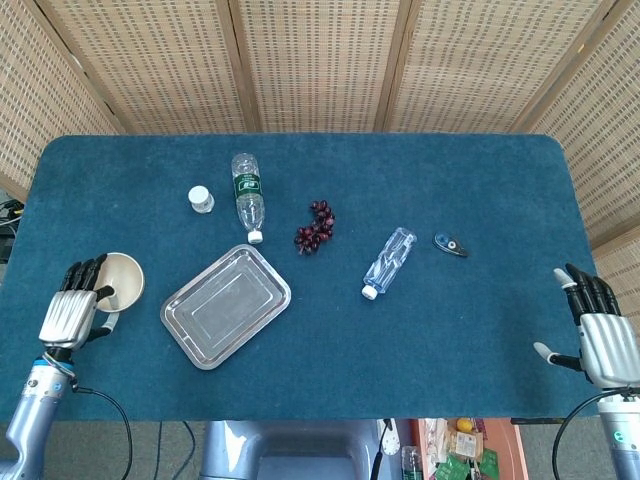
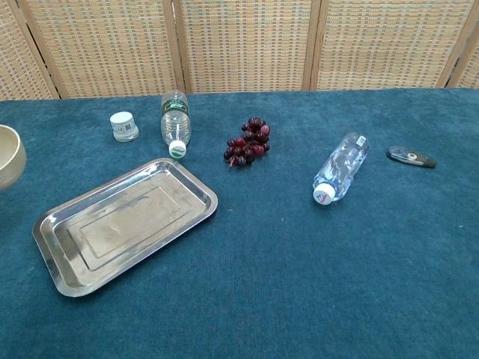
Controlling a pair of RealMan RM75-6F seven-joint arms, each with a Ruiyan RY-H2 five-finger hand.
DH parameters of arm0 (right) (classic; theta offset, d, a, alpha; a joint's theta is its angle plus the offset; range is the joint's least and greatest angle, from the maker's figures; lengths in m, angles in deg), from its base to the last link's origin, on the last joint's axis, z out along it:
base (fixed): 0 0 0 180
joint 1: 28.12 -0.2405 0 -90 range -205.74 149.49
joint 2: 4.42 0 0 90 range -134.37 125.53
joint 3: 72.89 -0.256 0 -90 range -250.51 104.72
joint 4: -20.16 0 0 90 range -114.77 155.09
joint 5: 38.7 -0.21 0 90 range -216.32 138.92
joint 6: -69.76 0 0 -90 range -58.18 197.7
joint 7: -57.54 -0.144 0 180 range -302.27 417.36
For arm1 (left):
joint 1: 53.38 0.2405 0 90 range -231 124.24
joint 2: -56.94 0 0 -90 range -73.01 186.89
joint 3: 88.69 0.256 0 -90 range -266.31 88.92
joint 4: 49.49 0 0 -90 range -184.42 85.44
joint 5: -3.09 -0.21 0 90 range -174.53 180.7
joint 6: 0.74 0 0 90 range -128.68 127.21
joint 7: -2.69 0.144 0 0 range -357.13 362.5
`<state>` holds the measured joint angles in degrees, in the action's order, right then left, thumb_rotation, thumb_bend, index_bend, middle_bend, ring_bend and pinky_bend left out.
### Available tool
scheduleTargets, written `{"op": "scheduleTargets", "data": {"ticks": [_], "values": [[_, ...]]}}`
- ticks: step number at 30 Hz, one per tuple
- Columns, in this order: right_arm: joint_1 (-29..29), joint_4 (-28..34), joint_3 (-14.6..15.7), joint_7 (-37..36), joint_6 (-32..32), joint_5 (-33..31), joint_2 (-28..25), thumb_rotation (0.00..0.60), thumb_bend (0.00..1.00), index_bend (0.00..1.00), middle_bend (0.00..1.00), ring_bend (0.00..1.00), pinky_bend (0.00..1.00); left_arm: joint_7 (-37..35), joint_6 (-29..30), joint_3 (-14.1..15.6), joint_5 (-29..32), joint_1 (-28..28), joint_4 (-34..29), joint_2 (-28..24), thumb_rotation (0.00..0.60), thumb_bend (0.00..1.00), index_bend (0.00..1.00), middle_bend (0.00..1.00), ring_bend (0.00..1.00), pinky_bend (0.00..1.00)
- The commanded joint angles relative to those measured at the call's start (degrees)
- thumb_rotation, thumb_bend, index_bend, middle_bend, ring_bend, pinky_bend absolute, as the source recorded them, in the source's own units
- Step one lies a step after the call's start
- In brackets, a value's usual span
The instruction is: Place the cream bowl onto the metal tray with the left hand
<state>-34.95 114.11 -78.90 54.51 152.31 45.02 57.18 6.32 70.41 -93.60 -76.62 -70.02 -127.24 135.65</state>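
The cream bowl (image 1: pixel 122 277) is off the cloth near the table's left edge, and my left hand (image 1: pixel 70 306) grips its near rim with fingers hooked over it. In the chest view only the bowl (image 2: pixel 9 154) shows, cut by the left border; the hand is out of frame there. The metal tray (image 1: pixel 225 306) lies empty on the blue cloth just right of the bowl, turned at an angle; the chest view shows the tray (image 2: pixel 123 224) too. My right hand (image 1: pixel 598 331) hovers at the table's near right corner, fingers spread, holding nothing.
Behind the tray lie a green-labelled bottle (image 1: pixel 247 195) and a small white jar (image 1: pixel 201 199). A bunch of dark grapes (image 1: pixel 316 227) sits mid-table, a clear bottle (image 1: pixel 389 261) lies to its right, and a small dark object (image 1: pixel 450 244) lies beyond that.
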Motion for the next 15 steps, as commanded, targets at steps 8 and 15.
{"op": "scheduleTargets", "data": {"ticks": [8,15], "values": [[0.1,-0.19,-0.31,-0.64,0.2,-0.56,-0.25,0.6,0.0,0.0,0.0,0.0,0.0,11.0,-8.48,-0.48,-1.96,-8.05,-11.64,-0.29,0.6,0.46,0.64,0.0,0.0,0.0],[0.19,-0.55,-0.6,-1.75,-0.16,-1.51,-0.71,0.6,0.0,0.0,0.0,0.0,0.0,13.98,-13.83,-0.21,2.66,-10.79,-10.89,4.4,0.6,0.46,0.64,0.0,0.0,0.0]]}}
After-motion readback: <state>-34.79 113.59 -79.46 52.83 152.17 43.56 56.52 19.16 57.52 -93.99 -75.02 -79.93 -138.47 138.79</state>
